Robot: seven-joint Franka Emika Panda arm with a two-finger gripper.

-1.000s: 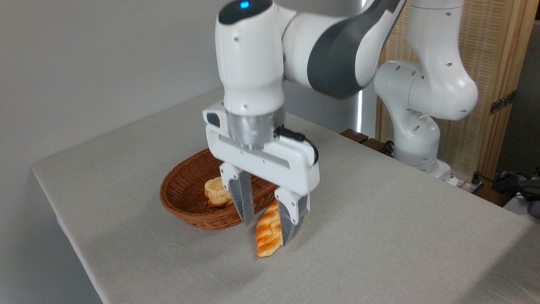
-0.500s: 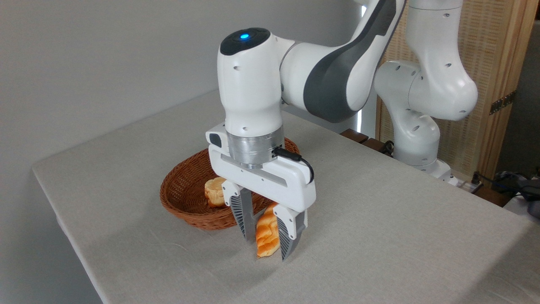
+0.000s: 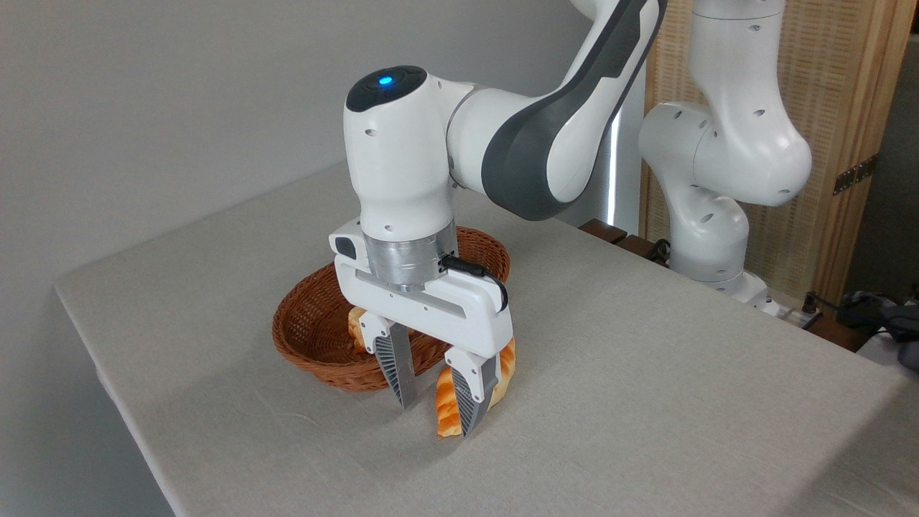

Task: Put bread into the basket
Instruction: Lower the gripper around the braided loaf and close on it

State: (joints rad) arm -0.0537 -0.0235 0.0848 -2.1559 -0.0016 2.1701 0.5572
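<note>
Tool straddles bread beside basket (bun inside).

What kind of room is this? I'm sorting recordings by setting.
Probably a lab or office test bench, not a kitchen: a robot arm is bolted beside a cloth-covered table, cables lie by its base, and the walls are bare. The bread and basket look like props.

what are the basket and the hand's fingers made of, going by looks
The basket looks like woven wicker, reddish-brown with a slight sheen: crossing strands and a thicker braided rim show. The fingers of the hand look like grey ribbed plastic or rubber, matte, with fine ridges along their faces; which one is unclear. The hand's body is smooth white, probably plastic.
</note>
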